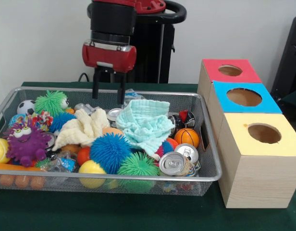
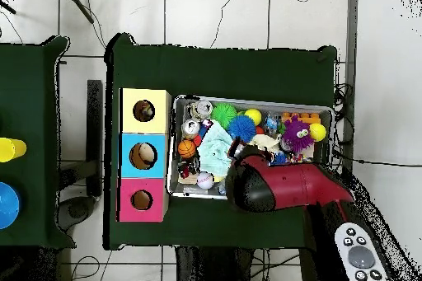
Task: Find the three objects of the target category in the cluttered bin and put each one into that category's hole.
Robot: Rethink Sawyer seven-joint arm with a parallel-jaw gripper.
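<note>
The wire mesh bin (image 1: 138, 179) is full of toys; it also shows in the overhead view (image 2: 247, 99). One knotted fabric bundle (image 1: 43, 119), white with red and blue patches, lies at the far left beside a purple spiky monster (image 1: 25, 143). I see no other bundles; they may be buried. My gripper (image 1: 108, 95) hangs open and empty over the bin's far side, behind the pale yellow cloth (image 1: 83, 129) and the mint cloth (image 1: 145, 120). The yellow-topped box's hole (image 1: 264, 133) is at the near right. In the overhead view (image 2: 144, 110) the arm (image 2: 280, 187) hides the gripper.
Blue (image 1: 108, 151) and green (image 1: 137, 165) spiky balls, drink cans (image 1: 172, 162), a small basketball (image 1: 186, 137) and a soccer ball (image 1: 26, 107) crowd the bin. The blue-topped (image 1: 244, 97) and red-topped (image 1: 229, 70) boxes stand behind the yellow one.
</note>
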